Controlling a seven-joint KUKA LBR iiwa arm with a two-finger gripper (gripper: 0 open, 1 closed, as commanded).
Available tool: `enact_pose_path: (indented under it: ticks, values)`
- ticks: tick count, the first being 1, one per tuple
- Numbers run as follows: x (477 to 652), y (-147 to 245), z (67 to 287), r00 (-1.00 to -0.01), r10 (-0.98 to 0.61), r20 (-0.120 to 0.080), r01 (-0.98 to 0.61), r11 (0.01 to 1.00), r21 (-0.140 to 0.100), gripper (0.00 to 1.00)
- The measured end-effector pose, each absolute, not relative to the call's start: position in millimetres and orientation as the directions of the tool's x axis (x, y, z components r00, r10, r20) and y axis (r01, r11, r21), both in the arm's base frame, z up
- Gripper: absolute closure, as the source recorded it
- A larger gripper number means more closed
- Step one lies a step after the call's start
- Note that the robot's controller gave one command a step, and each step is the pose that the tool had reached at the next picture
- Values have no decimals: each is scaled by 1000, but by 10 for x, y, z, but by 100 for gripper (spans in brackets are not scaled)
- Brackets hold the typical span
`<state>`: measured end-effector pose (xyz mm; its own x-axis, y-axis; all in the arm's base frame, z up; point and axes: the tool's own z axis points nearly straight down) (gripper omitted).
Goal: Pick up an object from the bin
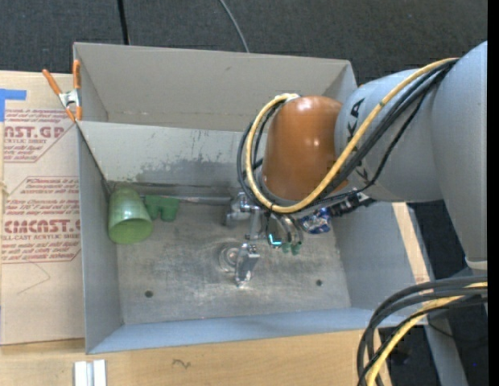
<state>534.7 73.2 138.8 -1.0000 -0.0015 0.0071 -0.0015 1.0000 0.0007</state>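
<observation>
Two green items, a cup and a smaller piece, are lying well left of the claw; whether it is gaping or closed is unclear.

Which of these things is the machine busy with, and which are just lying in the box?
Job: gripper, low over the middle of the bin.
Lying about: green cup on its side at left; small green piece beside it; blue-and-white thing under the arm.
</observation>
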Motion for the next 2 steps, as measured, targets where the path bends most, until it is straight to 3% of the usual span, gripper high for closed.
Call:
enact_pose_path:
  ticks: [1,2]
  values:
    - [5375,642,703,-999,-51,-10,-51,999,1,0]
    - [5359,650,739,-999,-52,1,-52,999,2,100]
